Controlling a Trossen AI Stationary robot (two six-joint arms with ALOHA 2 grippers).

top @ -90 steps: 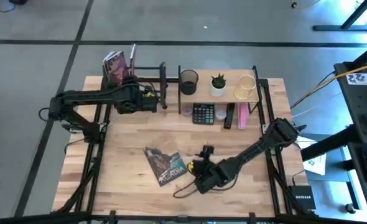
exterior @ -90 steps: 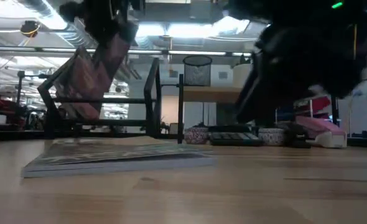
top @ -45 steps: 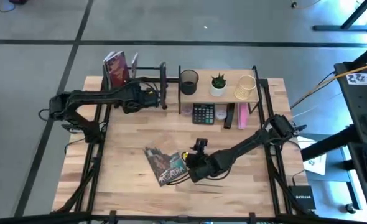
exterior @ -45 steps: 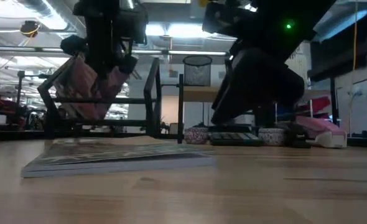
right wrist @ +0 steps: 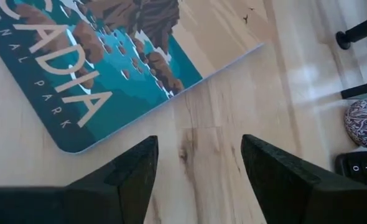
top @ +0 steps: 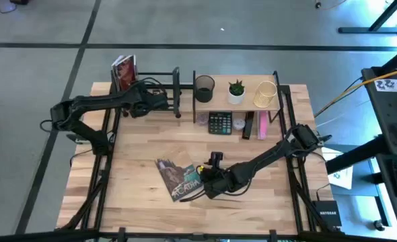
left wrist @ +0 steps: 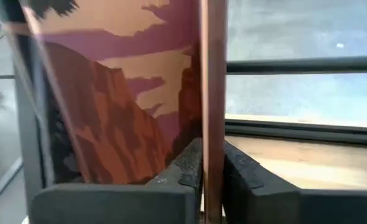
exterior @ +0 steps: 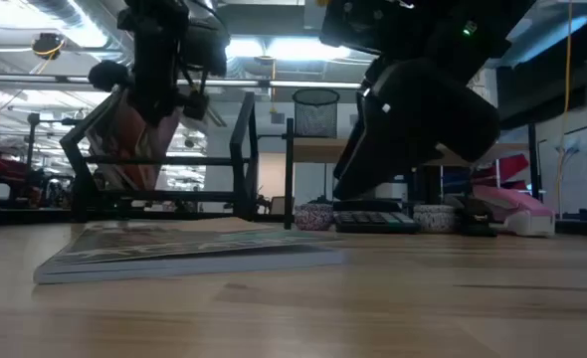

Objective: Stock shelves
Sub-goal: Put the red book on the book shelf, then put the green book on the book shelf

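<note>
Left gripper (left wrist: 212, 171) pinches a book (left wrist: 212, 74) upright in the rack (top: 159, 75) at the table's far left. Right gripper (right wrist: 196, 163), fingers wide, hovers just beside the flat book (top: 179, 178) at mid-table; its long axis runs diagonally, and this arm is nearer.

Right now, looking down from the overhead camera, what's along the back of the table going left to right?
Book standing in the black book rack → left gripper at the rack → black mesh pencil cup → small potted plant → gold wire basket, the last three on the light-wood board shelf.
</note>
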